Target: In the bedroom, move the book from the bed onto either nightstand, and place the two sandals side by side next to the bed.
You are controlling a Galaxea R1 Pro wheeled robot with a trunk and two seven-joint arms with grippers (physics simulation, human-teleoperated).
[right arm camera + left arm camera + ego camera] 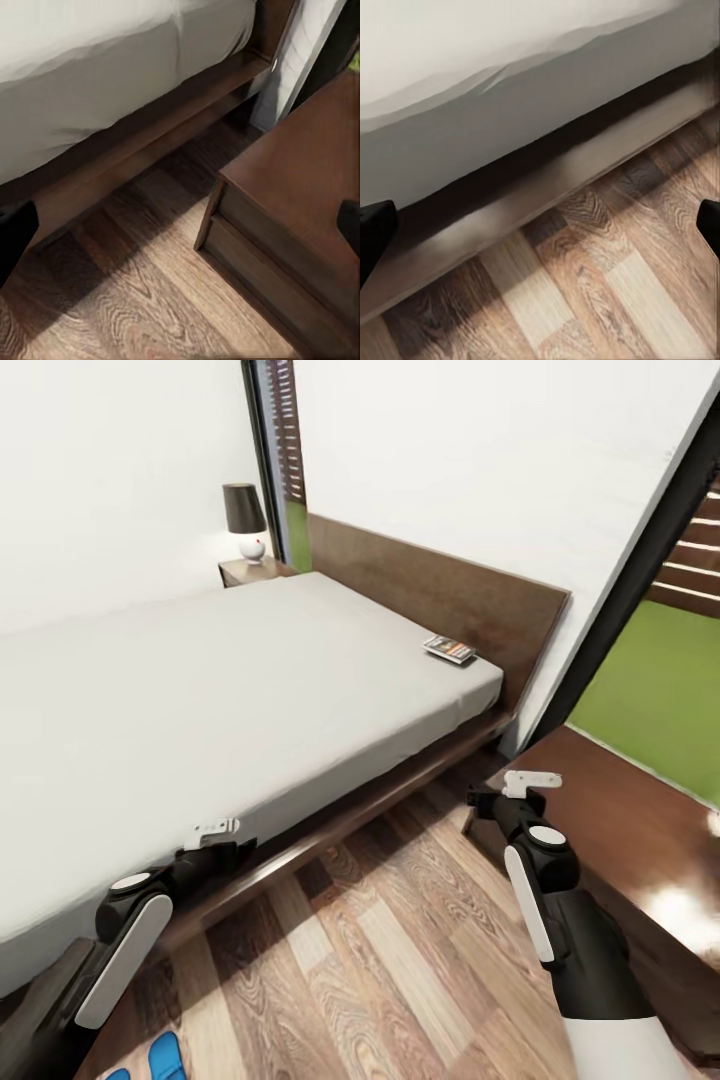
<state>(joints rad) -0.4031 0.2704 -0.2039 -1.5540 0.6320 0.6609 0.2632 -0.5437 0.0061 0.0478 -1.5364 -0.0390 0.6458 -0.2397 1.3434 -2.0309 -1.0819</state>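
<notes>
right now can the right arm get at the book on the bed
Probably yes: the book lies at the mattress corner near the headboard, nothing on it, and the right gripper hangs over bare floor beside the nightstand, open way upward.

Lamp (245,520) on the far bedside cabinet: dark shade, round white base, lit. White walls (110,470) behind and to the right. Dark-framed window (278,455) in the far corner, brown slats above, green below. Second dark-framed glazed opening (665,660) at right, green lawn (655,695) and brown slats outside. Wood-plank floor (400,940), light brown, visible grain.
</notes>
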